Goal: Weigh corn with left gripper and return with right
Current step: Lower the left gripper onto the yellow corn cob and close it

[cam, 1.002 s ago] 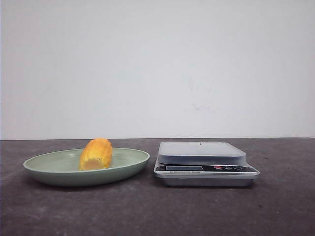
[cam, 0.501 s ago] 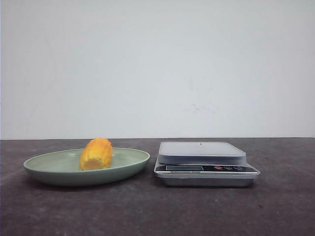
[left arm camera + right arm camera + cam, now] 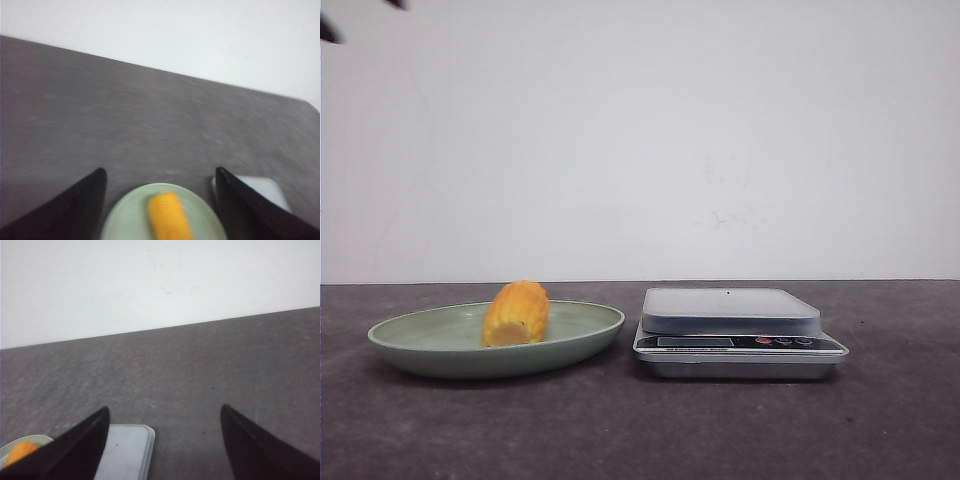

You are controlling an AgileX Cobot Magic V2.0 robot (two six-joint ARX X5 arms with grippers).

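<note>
- Front: the corn (image 3: 516, 313) lies in the green plate (image 3: 430, 350) on the dark counter (image 3: 620, 430); the scale (image 3: 735, 333) stands just right of the plate with its tray bare. Neither pincer is clearly seen.
- Left wrist: the left pincer (image 3: 160, 210) is spread, hanging above the plate (image 3: 125, 220) and the corn (image 3: 170, 222); nothing is pinched.
- Right wrist: the right pincer (image 3: 162, 447) is spread above the scale (image 3: 127, 450); the corn (image 3: 20, 451) and plate edge (image 3: 7, 446) show beside it.

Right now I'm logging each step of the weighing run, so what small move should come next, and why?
Probably lower the left claw, open, toward the corn. The corn lies in the green plate, ungrasped, and the scale platform beside it is bare. In the left wrist view the corn sits between the spread fingers, so a descent looks aligned.
</note>
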